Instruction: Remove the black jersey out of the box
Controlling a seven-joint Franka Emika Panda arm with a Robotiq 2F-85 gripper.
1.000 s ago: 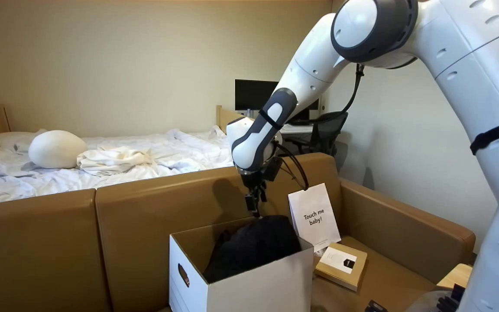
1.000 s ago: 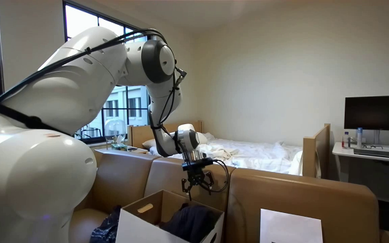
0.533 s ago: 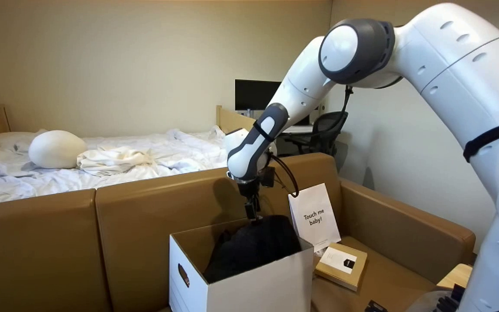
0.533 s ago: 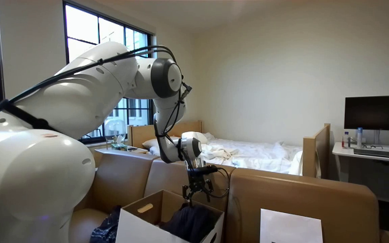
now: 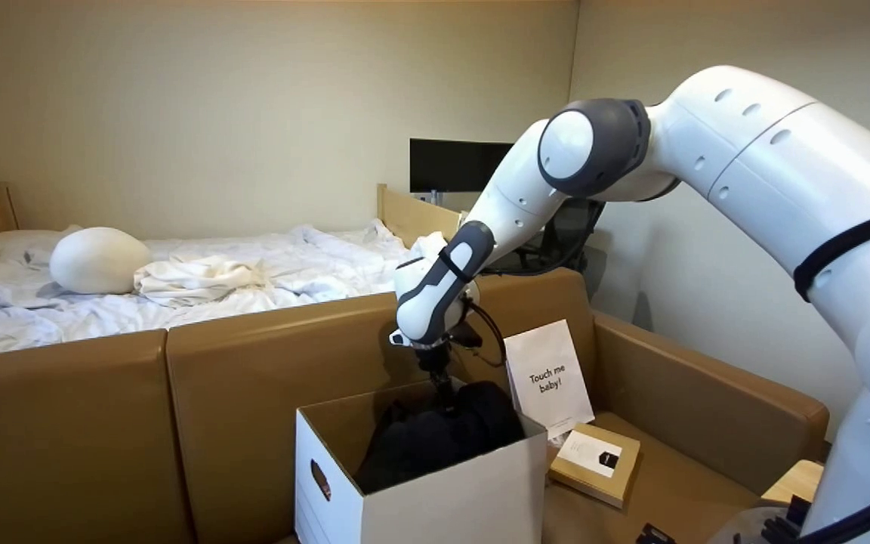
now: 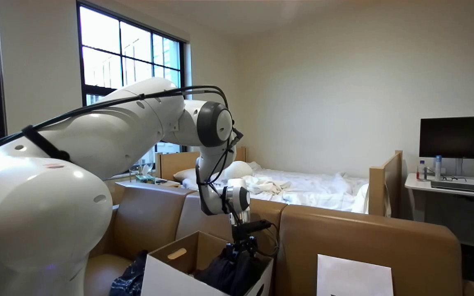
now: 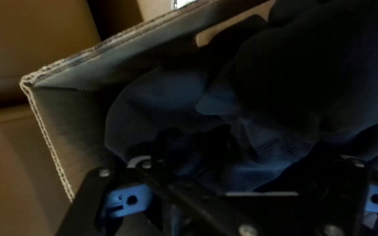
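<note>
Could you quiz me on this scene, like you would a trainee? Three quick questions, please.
1. Multiple choice: where is the black jersey? (a) on the bed; (b) in the box; (c) on the desk.
2. True or false: the hand is down at the jersey.
3. Fill in the missing word: the white sign beside the box reads "Touch me ....!"

Key: 1. b; 2. true; 3. baby
</note>
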